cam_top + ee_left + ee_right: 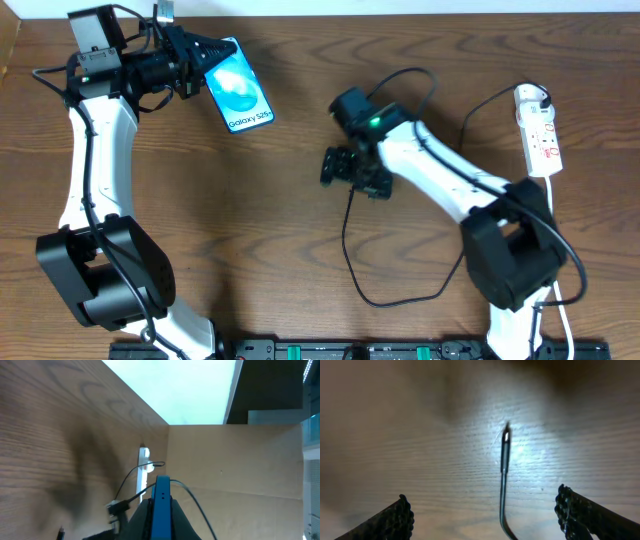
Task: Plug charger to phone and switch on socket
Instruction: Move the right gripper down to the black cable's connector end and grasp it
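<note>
The phone [240, 88], its blue screen showing "Galaxy" text, is at the back left, and my left gripper [200, 58] is shut on its upper end. In the left wrist view the phone's blue edge [161, 491] stands between the jaws [161, 510]. My right gripper [352, 172] is open at the table's middle, low over the charger's free end. In the right wrist view the plug tip [505, 440] lies on the wood between the spread fingers [484, 505], untouched. The charger cable [345, 245] loops toward the front. The white socket [540, 130] lies at the far right.
The charger cable runs in a wide loop [400, 300] across the front middle and up toward the socket. A white cord [560, 300] leaves the socket along the right edge. The socket also shows far off in the left wrist view [143, 467].
</note>
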Action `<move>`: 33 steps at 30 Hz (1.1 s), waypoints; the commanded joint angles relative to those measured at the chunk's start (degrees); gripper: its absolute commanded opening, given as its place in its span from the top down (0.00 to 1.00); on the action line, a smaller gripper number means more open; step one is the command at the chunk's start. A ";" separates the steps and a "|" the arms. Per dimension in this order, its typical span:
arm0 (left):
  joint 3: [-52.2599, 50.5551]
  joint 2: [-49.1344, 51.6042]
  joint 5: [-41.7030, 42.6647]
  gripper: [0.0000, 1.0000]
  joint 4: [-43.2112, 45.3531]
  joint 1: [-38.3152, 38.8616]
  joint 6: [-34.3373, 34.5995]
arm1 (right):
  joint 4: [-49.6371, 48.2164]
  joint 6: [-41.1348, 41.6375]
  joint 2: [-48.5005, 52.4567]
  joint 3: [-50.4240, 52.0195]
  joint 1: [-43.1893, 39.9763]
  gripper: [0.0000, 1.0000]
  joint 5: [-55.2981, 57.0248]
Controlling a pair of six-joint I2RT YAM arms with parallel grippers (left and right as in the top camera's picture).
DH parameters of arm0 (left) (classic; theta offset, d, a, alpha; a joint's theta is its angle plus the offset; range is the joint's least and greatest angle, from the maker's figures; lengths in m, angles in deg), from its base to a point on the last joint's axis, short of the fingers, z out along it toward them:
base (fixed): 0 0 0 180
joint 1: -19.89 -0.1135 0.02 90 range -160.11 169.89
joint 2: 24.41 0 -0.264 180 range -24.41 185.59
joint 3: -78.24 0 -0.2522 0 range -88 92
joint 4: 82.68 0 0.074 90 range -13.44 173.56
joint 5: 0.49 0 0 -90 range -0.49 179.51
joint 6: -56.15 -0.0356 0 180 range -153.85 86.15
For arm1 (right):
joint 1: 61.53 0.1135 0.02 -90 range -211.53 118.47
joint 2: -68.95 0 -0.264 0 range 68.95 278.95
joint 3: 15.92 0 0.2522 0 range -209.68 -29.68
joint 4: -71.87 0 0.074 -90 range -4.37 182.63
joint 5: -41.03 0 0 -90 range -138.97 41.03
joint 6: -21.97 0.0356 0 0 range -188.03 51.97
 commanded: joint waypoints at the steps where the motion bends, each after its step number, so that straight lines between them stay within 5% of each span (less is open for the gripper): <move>1: 0.52 -0.96 2.32 0.93 0.22 -0.20 -0.98 | 0.42 3.15 2.01 -1.11 1.27 0.12 3.15; 12: -0.11 -0.96 2.29 0.93 0.22 -0.20 -1.16 | 1.55 5.68 4.96 -1.09 1.99 0.22 6.43; 17: -0.11 -0.96 2.29 0.93 0.22 -0.20 -1.16 | 1.14 5.70 5.05 -1.07 2.01 0.55 7.32; 33: -0.11 -0.96 2.29 0.93 0.22 -0.20 -1.18 | 0.61 6.19 5.33 -1.05 4.00 0.50 9.60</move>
